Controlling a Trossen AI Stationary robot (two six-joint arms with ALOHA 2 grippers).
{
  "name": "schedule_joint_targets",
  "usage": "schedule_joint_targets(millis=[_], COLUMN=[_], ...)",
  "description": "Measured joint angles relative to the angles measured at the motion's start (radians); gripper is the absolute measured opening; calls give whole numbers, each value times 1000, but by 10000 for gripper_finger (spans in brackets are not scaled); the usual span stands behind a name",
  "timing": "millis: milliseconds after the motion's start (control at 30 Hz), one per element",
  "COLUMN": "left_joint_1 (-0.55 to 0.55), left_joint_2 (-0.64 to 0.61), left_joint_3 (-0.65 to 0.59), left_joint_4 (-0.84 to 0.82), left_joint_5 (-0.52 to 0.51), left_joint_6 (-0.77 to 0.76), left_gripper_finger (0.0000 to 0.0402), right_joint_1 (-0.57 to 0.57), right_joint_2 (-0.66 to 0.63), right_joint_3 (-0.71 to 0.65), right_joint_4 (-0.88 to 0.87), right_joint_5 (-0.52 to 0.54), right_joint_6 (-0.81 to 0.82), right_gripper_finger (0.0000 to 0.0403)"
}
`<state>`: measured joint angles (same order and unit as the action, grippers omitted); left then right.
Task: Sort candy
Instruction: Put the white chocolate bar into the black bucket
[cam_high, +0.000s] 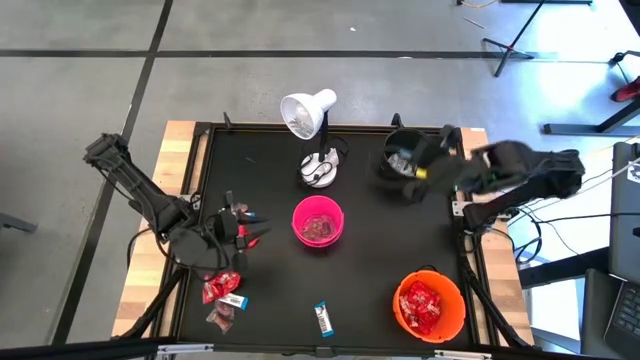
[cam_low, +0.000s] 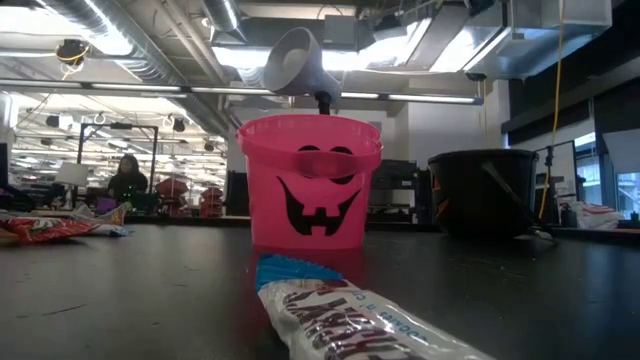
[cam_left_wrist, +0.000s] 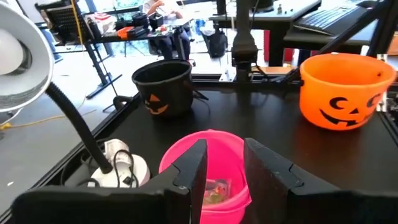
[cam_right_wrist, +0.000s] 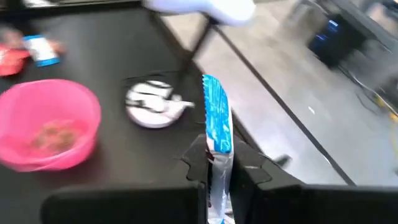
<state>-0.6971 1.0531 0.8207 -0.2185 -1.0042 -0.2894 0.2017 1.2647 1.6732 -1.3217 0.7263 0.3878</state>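
My right gripper (cam_right_wrist: 221, 163) is shut on a slim white-and-blue candy bar (cam_right_wrist: 217, 118). In the high view it hovers blurred at the black bucket (cam_high: 405, 160) at the far right. My left gripper (cam_high: 255, 228) is open and holds nothing. It stands left of the pink bucket (cam_high: 318, 222), which shows between its fingers (cam_left_wrist: 193, 165) in the left wrist view. Loose candy lies flat near the front left: red packets (cam_high: 220, 288), a white-and-blue bar (cam_high: 234, 300) and a dark brown one (cam_high: 220, 318). Another bar (cam_high: 323, 318) lies at the front middle. My right gripper pinches the white-and-blue bar between its two fingers (cam_right_wrist: 198, 163). The bar runs along the fingers, and its blue end (cam_right_wrist: 215, 99) sticks out past their tips. The bar is lifted clear of the table.
An orange bucket (cam_high: 430, 305) holding red packets stands at the front right. A white desk lamp stands with its base (cam_high: 320, 168) behind the pink bucket and its head (cam_high: 308, 112) over the far edge. The pink bucket holds some candy (cam_right_wrist: 53, 137).
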Motion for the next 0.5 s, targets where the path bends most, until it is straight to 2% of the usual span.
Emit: schedule_joint_targets(millis=[267, 500], left_joint_1=[26, 26], left_joint_2=[1, 2], left_joint_3=[-1, -1], left_joint_4=[0, 1], left_joint_5=[5, 0], left_joint_6=[-26, -83], left_gripper_finger=[95, 95], right_joint_1=[-334, -634], right_joint_2=[-25, 16], right_joint_3=[-28, -94], right_joint_4=[-30, -30], right_joint_5=[-33, -255], right_joint_6=[-107, -269], right_gripper_finger=[40, 38])
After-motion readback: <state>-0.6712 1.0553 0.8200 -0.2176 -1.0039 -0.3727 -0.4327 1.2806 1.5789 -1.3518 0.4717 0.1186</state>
